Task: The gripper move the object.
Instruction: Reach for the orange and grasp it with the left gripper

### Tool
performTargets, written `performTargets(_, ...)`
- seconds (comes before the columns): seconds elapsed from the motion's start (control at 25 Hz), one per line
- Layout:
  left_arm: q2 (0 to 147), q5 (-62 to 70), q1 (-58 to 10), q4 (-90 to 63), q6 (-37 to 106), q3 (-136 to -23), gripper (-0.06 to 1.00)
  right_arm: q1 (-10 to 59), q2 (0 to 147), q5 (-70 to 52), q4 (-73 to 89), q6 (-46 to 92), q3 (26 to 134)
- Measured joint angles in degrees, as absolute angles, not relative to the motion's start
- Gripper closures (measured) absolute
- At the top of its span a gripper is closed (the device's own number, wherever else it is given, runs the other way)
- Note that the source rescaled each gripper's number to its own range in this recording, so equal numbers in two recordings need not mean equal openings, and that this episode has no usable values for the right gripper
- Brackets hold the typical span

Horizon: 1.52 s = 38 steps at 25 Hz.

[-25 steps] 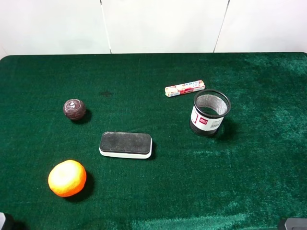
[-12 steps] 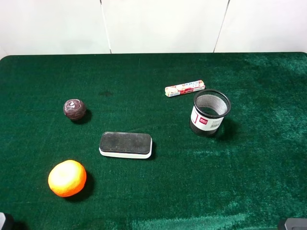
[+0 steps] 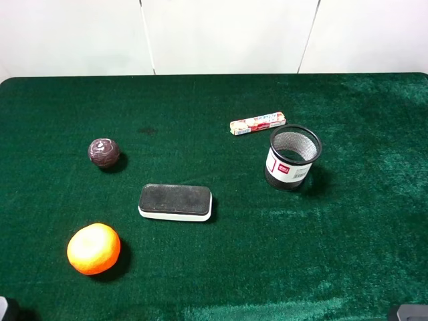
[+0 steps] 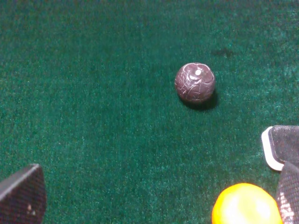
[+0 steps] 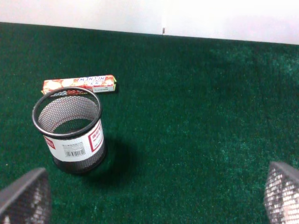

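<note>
**A:** The left gripper [image 4: 156, 191] is spread wide with nothing in it. The orange [image 3: 93, 249] sits on the green cloth [image 3: 221, 281], near edge on the robot's left. In the wrist view it's just beside one finger, not between them.

**B:** I'd shift sideways to centre on it, stay wide, drop, then close softly round its widest part, since round fruit probably rolls. Mind the eraser [image 3: 175, 202] nearby. The right gripper [image 5: 154, 193] is wide too, empty, near the mesh cup [image 5: 70, 133].

**A:** Anything changed from a second ago?

**B:** Nothing I can spot overhead. Everything's in the same place.
</note>
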<state>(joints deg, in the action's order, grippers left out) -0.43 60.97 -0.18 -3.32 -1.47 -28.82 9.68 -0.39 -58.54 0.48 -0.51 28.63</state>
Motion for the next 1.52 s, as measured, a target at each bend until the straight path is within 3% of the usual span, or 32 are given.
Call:
performTargets(0.32,1.4,60.97,-0.18,-3.44,-1.41,-28.82,-0.06,9.68,-0.39,-58.54,0.48,-0.51,28.63)
performTargets(0.76,21.89,60.81,-0.18,-5.68,4.29,-28.87,0.06,9.68,-0.39,-58.54,0.48,-0.51,28.63)
performTargets(0.96,30.59,59.59,-0.37,-5.92,7.79,-29.55,0.07,9.68,-0.39,-58.54,0.48,-0.51,28.63)
performTargets(1.52,52.43,47.52,-15.93,-5.81,8.22,-30.3,0.07,9.68,-0.39,-58.54,0.48,-0.51,28.63)
